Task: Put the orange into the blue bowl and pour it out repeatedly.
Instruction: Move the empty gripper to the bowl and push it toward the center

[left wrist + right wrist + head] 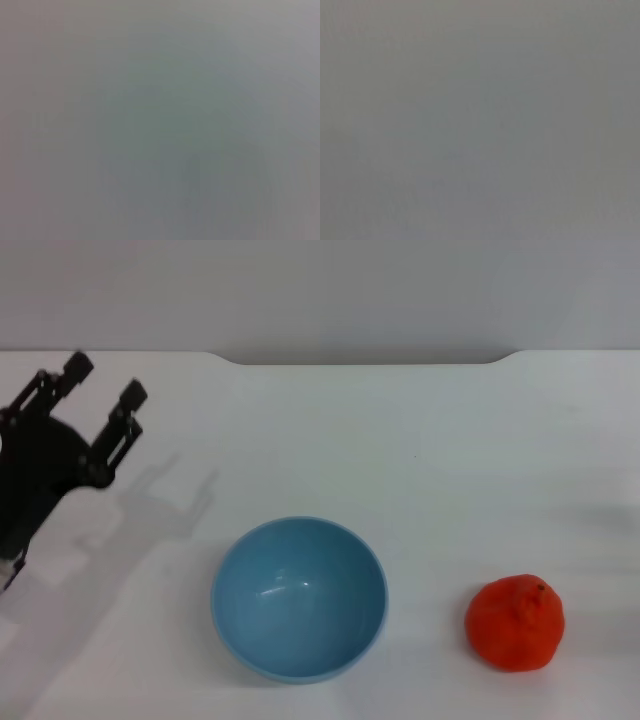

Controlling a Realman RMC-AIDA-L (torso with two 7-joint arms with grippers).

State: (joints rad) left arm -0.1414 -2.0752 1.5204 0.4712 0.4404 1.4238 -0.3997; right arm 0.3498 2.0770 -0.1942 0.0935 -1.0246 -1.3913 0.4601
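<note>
White tabletop (pixel 420 440) fills the head view, ending at a pale wall along the far edge, and very little stands on it.

Start from the left gripper (pixel 104 380), which hangs over the far left part of the table with its two black fingers spread apart and nothing between them. It touches none of the task's things. Nearer the robot than this gripper, and off to its right, sits the blue bowl (pixel 298 598), upright, glossy inside and holding nothing. Further out the same way, beyond the bowl and well apart from the gripper, the orange (pixel 515 623) rests on the bare table, close to the bowl but not touching it, its dark stem spot turned upward.

No right gripper appears in the head view, and both wrist views give only a flat grey field, so they probably face blank surface, though I cannot say for sure what they are aimed at.

As for progress, I judge this to be the start of a cycle: the fruit lies outside the bowl, no gripper holds it, and the bowl has not been lifted. What is left of the round is everything: reaching the orange, gripping it, carrying it over the rim, releasing it, then taking up the bowl and tipping it out. Whether rounds have already been done cannot be read from how things lie.
</note>
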